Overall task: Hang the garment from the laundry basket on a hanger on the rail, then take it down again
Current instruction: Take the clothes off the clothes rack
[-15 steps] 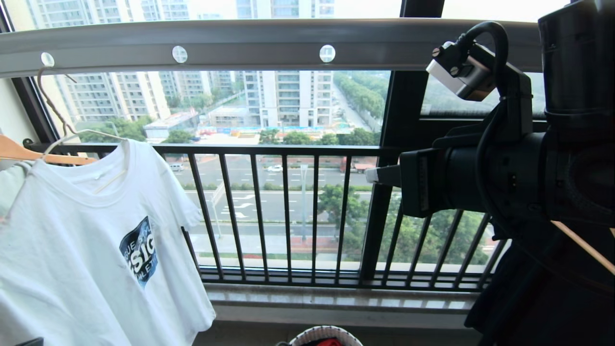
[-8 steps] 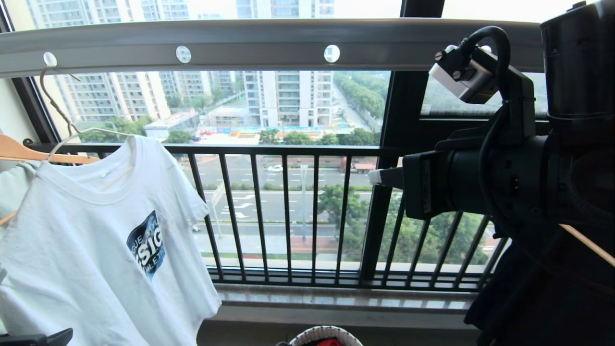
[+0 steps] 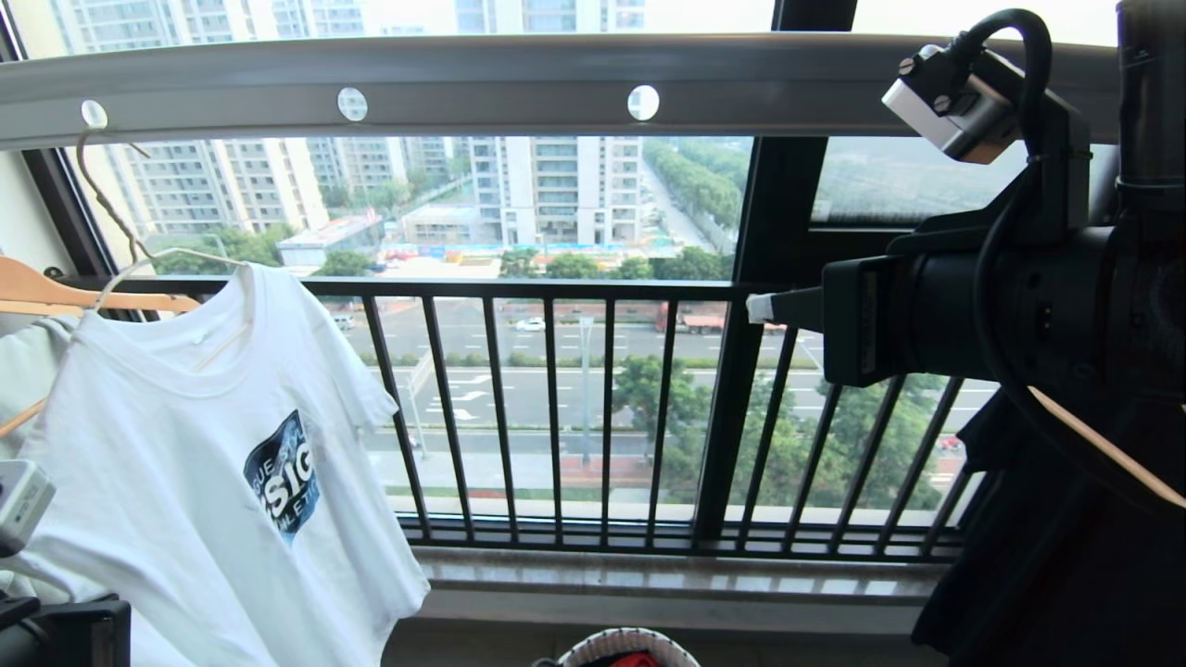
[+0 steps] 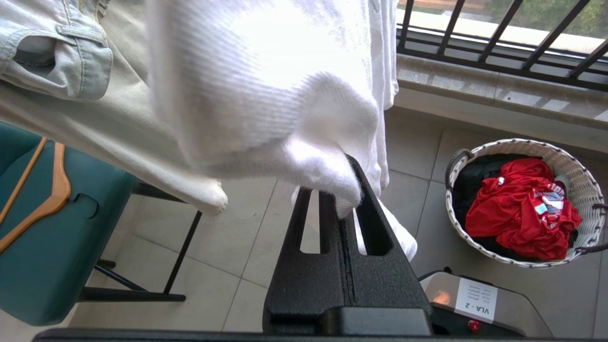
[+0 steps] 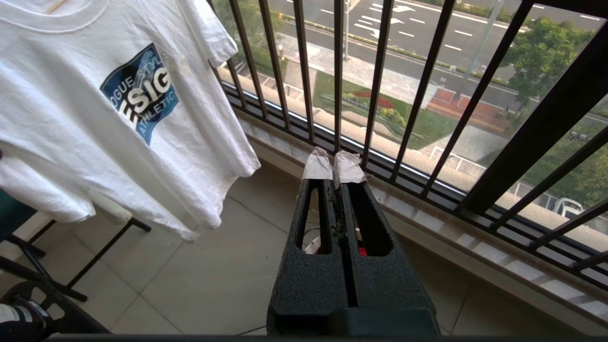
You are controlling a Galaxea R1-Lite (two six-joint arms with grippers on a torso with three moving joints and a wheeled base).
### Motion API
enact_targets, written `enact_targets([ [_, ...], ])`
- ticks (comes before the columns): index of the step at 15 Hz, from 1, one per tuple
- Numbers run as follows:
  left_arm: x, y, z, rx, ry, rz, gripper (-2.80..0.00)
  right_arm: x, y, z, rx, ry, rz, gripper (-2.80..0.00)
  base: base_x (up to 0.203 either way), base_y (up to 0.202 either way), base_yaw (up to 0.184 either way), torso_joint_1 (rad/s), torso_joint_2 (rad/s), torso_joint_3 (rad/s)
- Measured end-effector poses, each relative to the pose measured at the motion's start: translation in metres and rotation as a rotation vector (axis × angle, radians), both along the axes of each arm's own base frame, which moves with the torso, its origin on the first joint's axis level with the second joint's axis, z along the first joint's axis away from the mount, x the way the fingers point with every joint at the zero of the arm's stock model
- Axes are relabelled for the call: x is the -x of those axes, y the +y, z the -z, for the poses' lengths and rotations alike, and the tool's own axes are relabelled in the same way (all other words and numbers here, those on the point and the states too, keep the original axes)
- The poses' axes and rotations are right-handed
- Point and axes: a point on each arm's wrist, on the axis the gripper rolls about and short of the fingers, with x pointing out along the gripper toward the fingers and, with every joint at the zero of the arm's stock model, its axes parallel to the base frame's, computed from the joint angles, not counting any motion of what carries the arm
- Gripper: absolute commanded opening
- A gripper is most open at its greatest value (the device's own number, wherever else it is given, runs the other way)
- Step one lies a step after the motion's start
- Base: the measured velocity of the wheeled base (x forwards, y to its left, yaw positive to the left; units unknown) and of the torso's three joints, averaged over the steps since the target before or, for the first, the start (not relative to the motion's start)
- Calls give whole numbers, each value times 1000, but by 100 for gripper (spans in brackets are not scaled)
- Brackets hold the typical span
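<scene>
The garment (image 3: pixel 185 482), a white T-shirt with a dark blue chest print, hangs on the thin wire hanger (image 3: pixel 104 199). The hanger's hook sits in a hole at the left end of the rail (image 3: pixel 482 83). In the left wrist view my left gripper (image 4: pixel 338 194) is shut on a fold of the garment's (image 4: pixel 266 95) lower edge, and the cloth covers its fingertips. My right gripper (image 3: pixel 762 308) is shut with nothing in it, level in front of the black railing, well right of the garment (image 5: pixel 95 118). The laundry basket (image 4: pixel 517 142) stands on the floor below.
A red cloth (image 4: pixel 517 209) lies in the basket. A wooden hanger (image 3: pixel 56 296) with a pale green garment (image 3: pixel 23 371) hangs left of the T-shirt. The black barred railing (image 3: pixel 556 408) and stone sill close off the front. A teal chair (image 4: pixel 47 247) holds another wooden hanger.
My left arm has come up into the lower left corner and its gripper has shut on the garment's edge. The garment swung slightly right. My right arm has drifted right and a little up.
</scene>
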Motion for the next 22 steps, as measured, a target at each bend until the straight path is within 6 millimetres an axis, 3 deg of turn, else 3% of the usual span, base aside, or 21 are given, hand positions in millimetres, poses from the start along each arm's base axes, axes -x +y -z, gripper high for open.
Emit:
enact_targets([
  [4,8,2,6,1,-1,5,-280,-2,0,1,3,4,4,-280,0,0,0,0,0,0],
  [12,14,3,41,-19,141,13,-280,-4,2,3,10,8,6,-280,0,0,0,0,0,0],
  [22,22,5,62,-25,235,32,-280,-4,0,1,13,-2,7,-280,0,0,0,0,0,0],
])
